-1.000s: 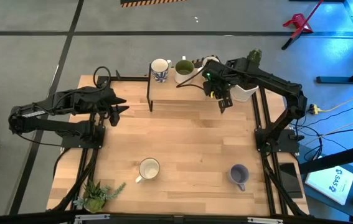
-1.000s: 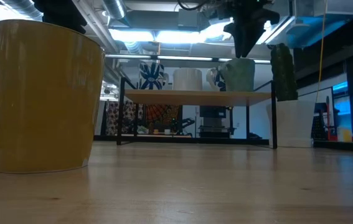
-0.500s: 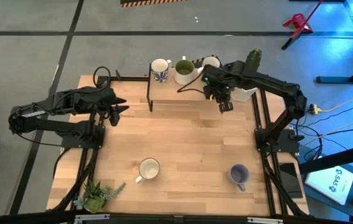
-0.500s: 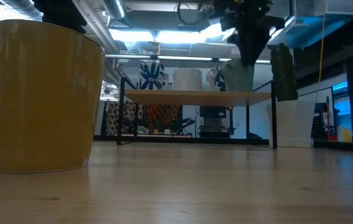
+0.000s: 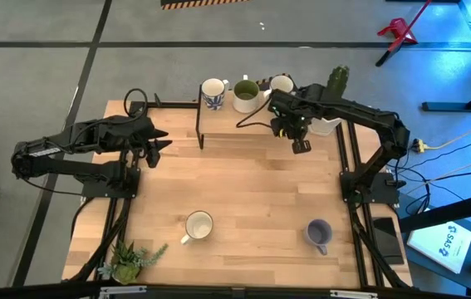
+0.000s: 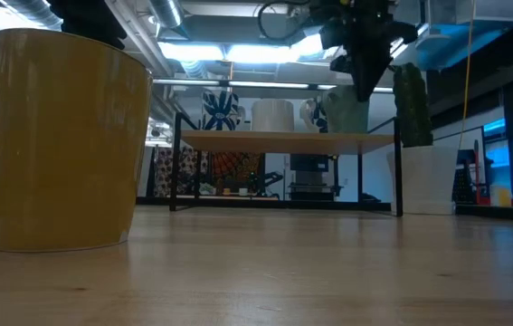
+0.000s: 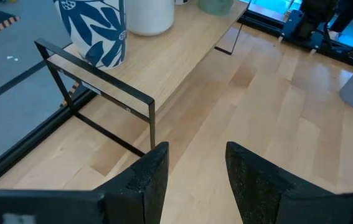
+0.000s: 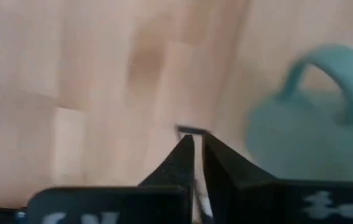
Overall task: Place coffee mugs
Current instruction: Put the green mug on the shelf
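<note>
A shelf [image 5: 243, 116] stands at the table's far edge. On it stand a white mug with blue pattern [image 5: 213, 92], an olive green mug [image 5: 245, 92], a second patterned mug [image 5: 282, 83] and a teal mug [image 6: 346, 110], each on its base. In the high view my right arm hides the teal mug. A pale yellow mug [image 5: 198, 225] and a lavender mug [image 5: 319, 232] stand on the table near its front. My right gripper [image 5: 300, 146] hangs just in front of the shelf's right end, shut and empty, with the teal mug [image 8: 307, 118] beside it. My left gripper [image 5: 160, 146] waits open at the table's left.
A white pot [image 5: 328, 124] with a cactus [image 5: 338, 80] stands right of the shelf, close to my right arm. A small plant [image 5: 129, 259] sits at the near left corner. Bare wood lies in the table's middle between the shelf and the two front mugs.
My right gripper has drawn a little away from the shelf toward the table's near edge and come down slightly. The mugs have kept still.
</note>
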Controlling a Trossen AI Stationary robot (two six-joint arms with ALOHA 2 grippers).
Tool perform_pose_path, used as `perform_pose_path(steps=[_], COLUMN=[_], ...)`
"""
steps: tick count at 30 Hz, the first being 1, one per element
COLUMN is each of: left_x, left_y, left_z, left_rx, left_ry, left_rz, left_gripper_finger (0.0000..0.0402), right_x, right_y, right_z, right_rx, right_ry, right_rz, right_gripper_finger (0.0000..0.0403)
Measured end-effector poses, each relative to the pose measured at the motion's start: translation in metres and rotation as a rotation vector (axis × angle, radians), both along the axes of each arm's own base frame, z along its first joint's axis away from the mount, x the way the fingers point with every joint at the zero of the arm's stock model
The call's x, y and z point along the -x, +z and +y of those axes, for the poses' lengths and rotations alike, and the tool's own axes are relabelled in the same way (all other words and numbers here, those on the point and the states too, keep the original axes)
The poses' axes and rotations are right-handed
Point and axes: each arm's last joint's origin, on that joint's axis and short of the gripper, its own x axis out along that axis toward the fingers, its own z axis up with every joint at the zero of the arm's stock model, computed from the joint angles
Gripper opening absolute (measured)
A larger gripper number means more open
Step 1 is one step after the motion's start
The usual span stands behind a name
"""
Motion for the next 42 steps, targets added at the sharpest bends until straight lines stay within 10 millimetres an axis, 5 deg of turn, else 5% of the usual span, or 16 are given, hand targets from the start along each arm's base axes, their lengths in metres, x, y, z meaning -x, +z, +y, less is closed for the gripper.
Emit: perform_pose_path(steps=[7, 14, 18, 42], left_x=[0.000, 0.000, 0.000, 0.000], left_y=[0.000, 0.000, 0.000, 0.000], left_z=[0.000, 0.000, 0.000, 0.000], left_rx=[0.003, 0.004, 0.004, 0.000], left_ry=[0.002, 0.003, 0.003, 0.001], left_rz=[-0.001, -0.002, -0.002, 0.000], left_gripper_finger=[0.0153, 0.0153, 0.0153, 0.0153], right_x=[-0.005, -0.004, 0.002, 0.006], right_y=[0.023, 0.077, 0.091, 0.024], right_z=[0.003, 0.001, -0.003, -0.015], right_rx=[-0.099, 0.094, 0.251, 0.189], right_ry=[0.060, 0.095, 0.063, 0.034], right_rz=[-0.154, -0.339, -0.310, 0.002], right_gripper_finger=[0.0081, 0.0175, 0.0215, 0.0221])
